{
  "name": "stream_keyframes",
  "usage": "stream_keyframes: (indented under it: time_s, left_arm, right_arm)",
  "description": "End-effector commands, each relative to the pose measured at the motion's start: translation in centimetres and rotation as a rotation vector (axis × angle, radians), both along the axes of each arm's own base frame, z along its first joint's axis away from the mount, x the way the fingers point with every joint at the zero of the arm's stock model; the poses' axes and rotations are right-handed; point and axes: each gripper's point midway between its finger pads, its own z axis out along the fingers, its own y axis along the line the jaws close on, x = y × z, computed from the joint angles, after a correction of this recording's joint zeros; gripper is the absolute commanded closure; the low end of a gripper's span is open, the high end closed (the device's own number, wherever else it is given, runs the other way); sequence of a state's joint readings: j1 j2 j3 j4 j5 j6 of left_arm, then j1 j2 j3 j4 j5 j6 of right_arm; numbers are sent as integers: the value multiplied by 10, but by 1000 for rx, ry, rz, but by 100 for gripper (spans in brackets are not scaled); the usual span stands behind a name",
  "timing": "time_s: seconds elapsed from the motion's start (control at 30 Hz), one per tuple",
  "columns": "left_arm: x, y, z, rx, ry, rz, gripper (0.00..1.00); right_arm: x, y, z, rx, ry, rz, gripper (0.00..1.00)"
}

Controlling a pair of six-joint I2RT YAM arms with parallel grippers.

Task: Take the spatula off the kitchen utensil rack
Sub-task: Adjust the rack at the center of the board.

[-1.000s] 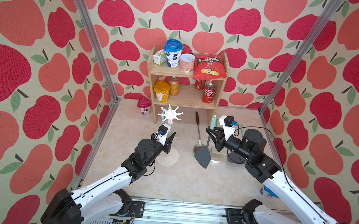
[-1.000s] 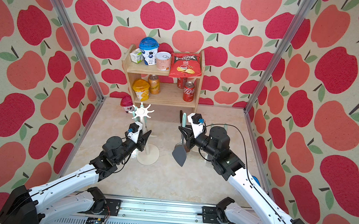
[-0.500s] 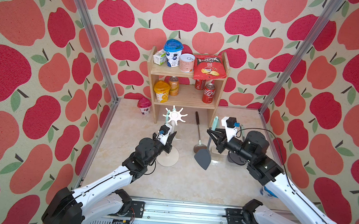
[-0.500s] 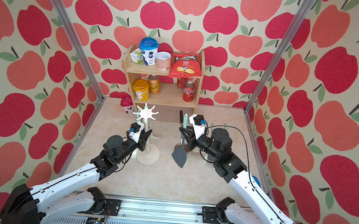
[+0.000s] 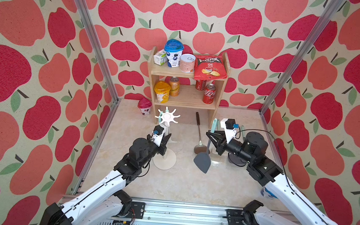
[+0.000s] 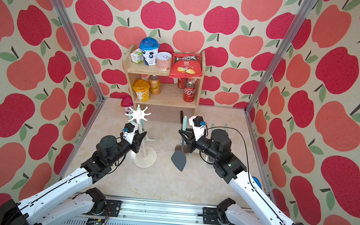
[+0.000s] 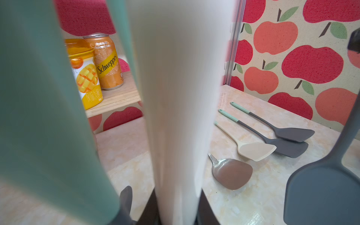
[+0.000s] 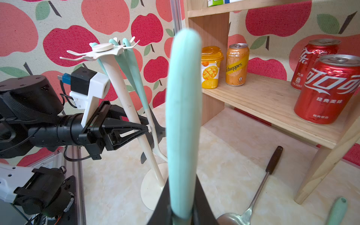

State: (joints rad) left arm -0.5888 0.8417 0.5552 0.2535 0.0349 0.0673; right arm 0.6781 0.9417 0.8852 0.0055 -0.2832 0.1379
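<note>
Marbled tabletop [image 5: 180, 183], apple wallpaper [image 5: 46, 63]; right pincer [image 5: 209, 139] holds spatula [image 5: 202, 162], left pincer [image 5: 165, 141] seemingly clamps rack [image 5: 167, 117]

I'm looking into a staged lab cell dressed as a kitchen: apple-print wall panels [image 5: 13, 71] on aluminium posts [image 5: 93, 40], a marble-look bench [image 5: 180, 183], a wooden shelf [image 5: 189, 96] of snacks, and a mounting rail [image 5: 177, 214] in front.

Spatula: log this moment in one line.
spatula: off kitchen utensil rack, upright, blade down | right jaws: shut on its handle | left jaws: shut on rack pole
</note>
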Motion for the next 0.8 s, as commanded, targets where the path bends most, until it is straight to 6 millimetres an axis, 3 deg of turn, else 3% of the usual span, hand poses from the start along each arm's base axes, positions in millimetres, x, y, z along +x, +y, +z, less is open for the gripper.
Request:
stream_keyframes:
  time_s: [0.0,0.3,0.77]
  left_arm:
    - [-8,8,42,-61,-74,-5,100]
    - [-19,26,50,-80,-85,42,100]
    - [-44,54,70,-100,-130,90,100]
  right_arm:
    - [-1,6,21,46,-22,37,100]
    - [4,23,28,73,-4,99,100]
    - [24,69,16,39,74,254,100]
